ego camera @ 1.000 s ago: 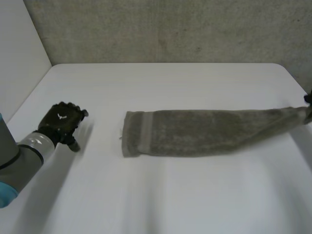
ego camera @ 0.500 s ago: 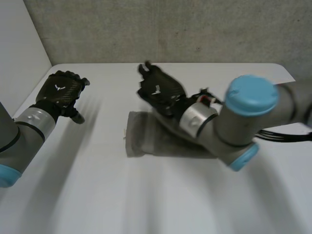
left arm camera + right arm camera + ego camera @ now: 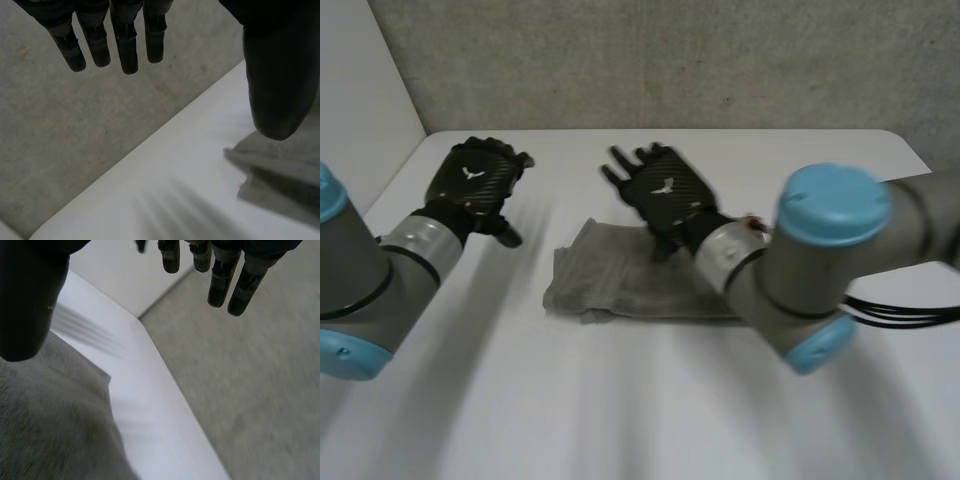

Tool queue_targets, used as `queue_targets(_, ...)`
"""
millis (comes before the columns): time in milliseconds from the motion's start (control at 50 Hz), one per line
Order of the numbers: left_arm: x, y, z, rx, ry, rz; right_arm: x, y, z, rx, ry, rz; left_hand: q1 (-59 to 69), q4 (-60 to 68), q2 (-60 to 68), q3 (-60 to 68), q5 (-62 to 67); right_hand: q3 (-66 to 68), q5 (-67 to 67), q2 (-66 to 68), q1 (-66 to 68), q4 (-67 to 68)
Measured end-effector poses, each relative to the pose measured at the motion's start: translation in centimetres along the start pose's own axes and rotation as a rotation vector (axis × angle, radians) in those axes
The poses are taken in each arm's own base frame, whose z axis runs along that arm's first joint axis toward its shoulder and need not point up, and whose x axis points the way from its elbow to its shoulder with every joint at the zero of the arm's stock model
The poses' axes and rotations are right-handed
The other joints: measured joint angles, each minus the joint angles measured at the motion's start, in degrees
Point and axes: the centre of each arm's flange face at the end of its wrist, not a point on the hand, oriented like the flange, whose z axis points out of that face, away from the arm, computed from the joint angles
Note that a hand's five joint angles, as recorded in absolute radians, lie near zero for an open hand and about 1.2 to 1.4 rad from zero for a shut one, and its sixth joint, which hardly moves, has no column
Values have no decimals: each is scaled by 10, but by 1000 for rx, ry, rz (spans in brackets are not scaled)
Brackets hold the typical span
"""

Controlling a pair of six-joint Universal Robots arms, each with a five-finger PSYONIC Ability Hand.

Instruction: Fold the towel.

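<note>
Right hand (image 3: 665, 192) hovers w/ fingers spread straight, holding nothing, above the far edge of the towel (image 3: 605, 288). Towel lies on the surface (image 3: 620, 410), long axis side to side, its right part hidden under the right forearm (image 3: 740, 260). Left hand (image 3: 475, 180) is also wide open & empty, off the towel's left end and clear of it. Right hand is nearer; the towel sits just below its palm, robot-ward.

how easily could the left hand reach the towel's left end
Probably easily: the left hand is open beside the towel, only bare table between them; the right hand is farther along it.
</note>
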Motion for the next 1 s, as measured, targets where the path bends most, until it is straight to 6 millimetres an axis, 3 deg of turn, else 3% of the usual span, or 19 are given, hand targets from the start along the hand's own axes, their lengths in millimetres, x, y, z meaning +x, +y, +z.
queue_targets(80, 20, -7, 1, 22, 45, -35, 28, 13, -25, -106, 44, 124, 0, 0, 0, 0, 0, 0, 0, 0, 0, 0)
queue_targets(160, 43, -9, 1, 27, 100, -67, 42, 34, -49, -218, 72, 205, 0, 0, 0, 0, 0, 0, 0, 3, 2, 0)
queue_targets(300, 79, 3, -2, -10, 175, -82, 45, 75, -83, -365, 95, 280, 0, 0, 0, 0, 0, 0, 6, 92, 91, 0)
queue_targets(360, 87, 12, -3, -39, 180, -81, 43, 88, -91, -384, 100, 294, 0, 0, 0, 0, 0, 0, 75, 153, 149, 0)
queue_targets(600, 87, 23, -2, -71, 162, -81, 34, 112, -86, -356, 110, 384, 0, 0, 0, 0, 0, 0, 181, 258, 255, 0)
queue_targets(860, 88, 26, -4, -84, 165, -86, 29, 112, -76, -333, 118, 483, 0, 0, 0, 0, 0, 0, 197, 268, 270, 0)
queue_targets(900, 89, 26, -5, -85, 166, -86, 28, 111, -74, -324, 117, 485, 0, 0, 0, 0, 0, 0, 233, 312, 309, 0)
queue_targets(1000, 89, 27, -6, -88, 168, -87, 25, 111, -70, -303, 117, 480, 0, 0, 0, 0, 0, 0, 487, 572, 565, 0)
